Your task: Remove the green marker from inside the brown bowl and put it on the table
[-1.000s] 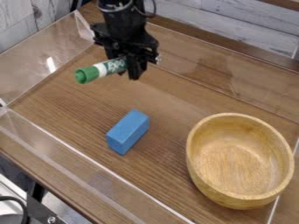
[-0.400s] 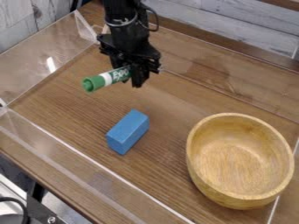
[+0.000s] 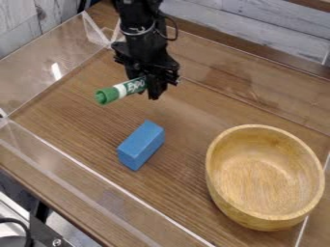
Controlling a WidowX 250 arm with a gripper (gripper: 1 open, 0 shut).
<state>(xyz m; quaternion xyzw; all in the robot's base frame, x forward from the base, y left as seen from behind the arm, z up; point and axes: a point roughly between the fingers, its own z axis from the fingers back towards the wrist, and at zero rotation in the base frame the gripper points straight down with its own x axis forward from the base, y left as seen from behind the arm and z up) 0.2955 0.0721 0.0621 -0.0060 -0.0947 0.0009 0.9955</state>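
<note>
Our fingers (image 3: 156, 89) pinch the green marker (image 3: 120, 92) over the worktop (image 3: 77, 121), at the blue block's (image 3: 141, 145) eleven o'clock.

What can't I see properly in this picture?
- Fingertips of the black robot gripper: they blend into dark parts in the camera view, so their exact hold on the white marker with the dark green cap is unclear.
- The marker's far end: hidden by the gripper.
- The marker's green print: too small and blurred to read.
- The robot arm's upper part: cut off by the top edge.
- Underside of the blue rectangular block: hidden by the block itself.
</note>
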